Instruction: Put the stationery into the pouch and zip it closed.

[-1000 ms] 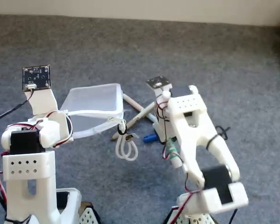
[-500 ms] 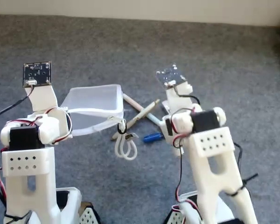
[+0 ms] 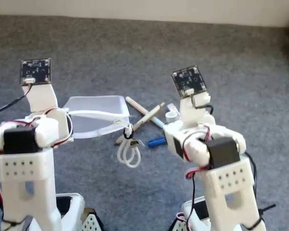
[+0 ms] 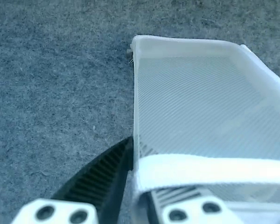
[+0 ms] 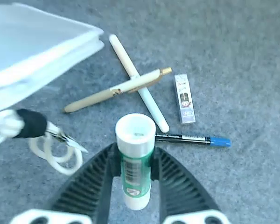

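The left arm covers one end of the pouch (high view).

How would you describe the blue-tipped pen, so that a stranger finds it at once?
Find the clear pouch on the grey carpet, then the two crossed pale pens beside it. The pen lies just past them; it alone is thin, black and blue at one end.
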`<action>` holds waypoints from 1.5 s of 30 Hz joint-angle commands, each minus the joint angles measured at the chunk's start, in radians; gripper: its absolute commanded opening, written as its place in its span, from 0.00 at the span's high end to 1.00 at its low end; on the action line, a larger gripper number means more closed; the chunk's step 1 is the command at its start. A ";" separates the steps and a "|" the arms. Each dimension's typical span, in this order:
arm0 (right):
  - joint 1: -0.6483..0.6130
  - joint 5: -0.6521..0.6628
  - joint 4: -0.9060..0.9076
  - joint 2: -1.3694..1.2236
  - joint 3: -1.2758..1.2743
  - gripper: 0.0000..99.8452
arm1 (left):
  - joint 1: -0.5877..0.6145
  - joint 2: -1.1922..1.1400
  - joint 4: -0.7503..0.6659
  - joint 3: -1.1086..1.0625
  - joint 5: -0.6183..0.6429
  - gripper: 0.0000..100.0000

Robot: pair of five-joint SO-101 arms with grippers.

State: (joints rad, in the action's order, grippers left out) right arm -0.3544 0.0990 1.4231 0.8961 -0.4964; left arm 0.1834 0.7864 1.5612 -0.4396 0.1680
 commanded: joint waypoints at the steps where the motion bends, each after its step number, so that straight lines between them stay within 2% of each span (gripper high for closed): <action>1: -0.035 -0.014 -0.013 0.091 0.019 0.99 | -0.019 -0.130 0.012 0.101 -0.009 0.99; 6: -0.058 -0.014 -0.119 0.185 0.012 0.99 | -0.015 -0.248 0.044 0.183 -0.009 0.99; 13: -0.064 -0.015 -0.272 0.295 0.013 0.99 | -0.019 -0.268 0.052 0.255 -0.003 0.99; 23: -0.332 -0.015 -0.567 0.335 0.007 0.99 | -0.021 -0.268 0.052 0.269 0.018 0.99; 30: -0.453 -0.011 -0.662 0.332 0.005 0.99 | -0.021 -0.268 0.068 0.268 0.018 0.99; 45: -0.487 -0.008 -1.225 0.335 -0.441 0.99 | -0.021 -0.268 0.068 0.268 0.018 0.99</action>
State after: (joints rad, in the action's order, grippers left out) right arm -0.8316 0.0928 0.2984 1.2229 -0.9183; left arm 0.1834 0.5194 1.6226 -0.2064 0.1772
